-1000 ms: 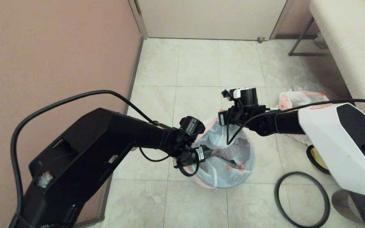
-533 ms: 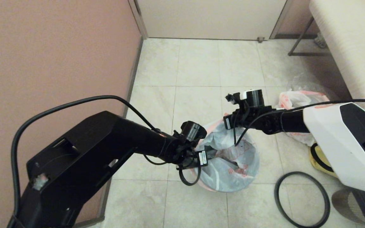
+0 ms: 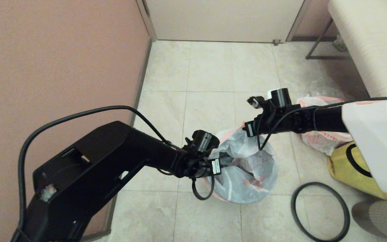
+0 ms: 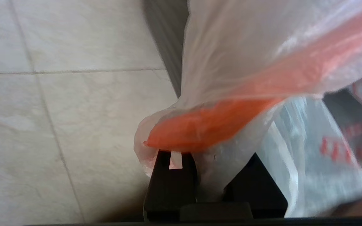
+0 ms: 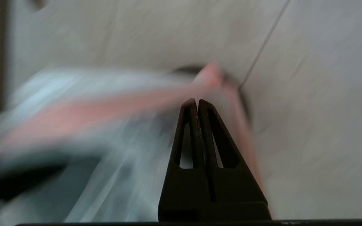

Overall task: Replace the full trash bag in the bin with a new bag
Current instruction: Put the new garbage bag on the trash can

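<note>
Clamped on a fold of film, my left tool (image 4: 200,175) grips the orange-banded mouth edge of the new bag (image 3: 244,168), on the side of the bin (image 4: 168,62) nearest my left arm. That bag sits down inside the bin, its mouth spread and partly folded over the rim, so only a sliver of dark wall shows. My right tool (image 5: 197,102) is shut on a thin edge of the new bag, and hovers just above the far-right part of the same rim. So the bag's mouth lies between my two tools, left one low and attached, right one also holding its edge. I judge the next move turns on that held right edge, nearest my right arm. Off to the right on the floor lie the grey hoop (image 3: 320,211), the full trash bag (image 3: 317,134) and a yellow bag (image 3: 346,171).
</note>
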You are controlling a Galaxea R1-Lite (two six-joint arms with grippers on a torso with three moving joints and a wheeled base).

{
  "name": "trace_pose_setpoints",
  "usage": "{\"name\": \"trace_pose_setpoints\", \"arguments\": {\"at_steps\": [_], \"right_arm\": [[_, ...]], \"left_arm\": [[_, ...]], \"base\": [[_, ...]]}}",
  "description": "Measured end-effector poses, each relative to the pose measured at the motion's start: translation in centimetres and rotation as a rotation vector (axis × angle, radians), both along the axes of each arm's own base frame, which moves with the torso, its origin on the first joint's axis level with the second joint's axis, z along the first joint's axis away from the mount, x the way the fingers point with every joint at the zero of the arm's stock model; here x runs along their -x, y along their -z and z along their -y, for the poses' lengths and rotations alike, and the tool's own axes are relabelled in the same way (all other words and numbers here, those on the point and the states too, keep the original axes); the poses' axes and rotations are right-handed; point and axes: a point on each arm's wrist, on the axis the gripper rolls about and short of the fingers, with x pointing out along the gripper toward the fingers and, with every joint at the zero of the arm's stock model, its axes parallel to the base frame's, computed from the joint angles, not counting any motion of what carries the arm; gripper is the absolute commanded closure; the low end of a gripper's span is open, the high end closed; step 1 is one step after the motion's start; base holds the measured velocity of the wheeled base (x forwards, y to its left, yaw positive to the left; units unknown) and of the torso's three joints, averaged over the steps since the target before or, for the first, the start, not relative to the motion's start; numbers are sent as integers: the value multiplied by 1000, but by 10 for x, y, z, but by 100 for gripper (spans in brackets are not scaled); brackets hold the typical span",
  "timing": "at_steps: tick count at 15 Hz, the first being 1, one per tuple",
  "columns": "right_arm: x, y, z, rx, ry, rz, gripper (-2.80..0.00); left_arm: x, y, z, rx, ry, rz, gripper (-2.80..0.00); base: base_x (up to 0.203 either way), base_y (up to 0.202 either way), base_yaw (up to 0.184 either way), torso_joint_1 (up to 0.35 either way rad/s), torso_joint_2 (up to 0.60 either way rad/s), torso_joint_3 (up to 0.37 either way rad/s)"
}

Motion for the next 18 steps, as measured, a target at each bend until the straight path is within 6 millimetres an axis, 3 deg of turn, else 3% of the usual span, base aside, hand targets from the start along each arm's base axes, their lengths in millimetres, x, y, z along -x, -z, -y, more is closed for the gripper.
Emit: {"name": "trace_pose_setpoints", "arguments": {"at_steps": [3, 7, 10, 13, 18], "right_arm": [[16, -7, 11, -14, -53, -145, 0], [15, -10, 20, -16, -35, -151, 0], [24, -24, 22, -22, -29, -151, 0], [34, -40, 9, -45, -51, -127, 0], [33, -27, -14, -19, -116, -115, 0]], "left_arm": [[-2, 0, -2, 1, -14, 8, 0], [0, -11, -6, 5, -22, 22, 0], [2, -17, -7, 10, -22, 28, 0], [9, -18, -2, 7, -2, 25, 0], [17, -22, 2, 9, 18, 29, 0]], "base": [[0, 0, 0, 0, 0, 0], [0, 0, 0, 0, 0, 0], [0, 0, 0, 0, 0, 0], [0, 0, 0, 0, 0, 0], [0, 0, 0, 0, 0, 0]]}}
